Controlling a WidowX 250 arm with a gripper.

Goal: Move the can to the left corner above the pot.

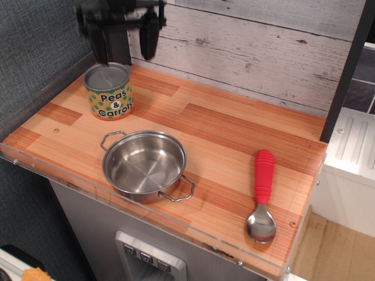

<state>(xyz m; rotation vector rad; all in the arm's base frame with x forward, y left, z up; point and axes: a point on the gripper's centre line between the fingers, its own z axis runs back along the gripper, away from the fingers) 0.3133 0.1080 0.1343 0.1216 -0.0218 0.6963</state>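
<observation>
The gripper (128, 42) hangs above the tabletop (234, 140) at the far left, its two dark fingers spread apart with nothing between them; the left finger (107, 44) and the right finger (150, 36) are both clear of any object. Directly below the gripper, and apart from it, the can (108, 92) stands upright on the wood in the left corner (88, 76), its grey lid facing up and the "Peas & Carrots" label legible. Below the gripper and nearer the front edge, the pot (145, 165) sits upright and empty, just beside the can but not touching it. Well to the gripper's lower right, a red-handled spoon (263, 196) lies flat, bowl toward the front edge.
</observation>
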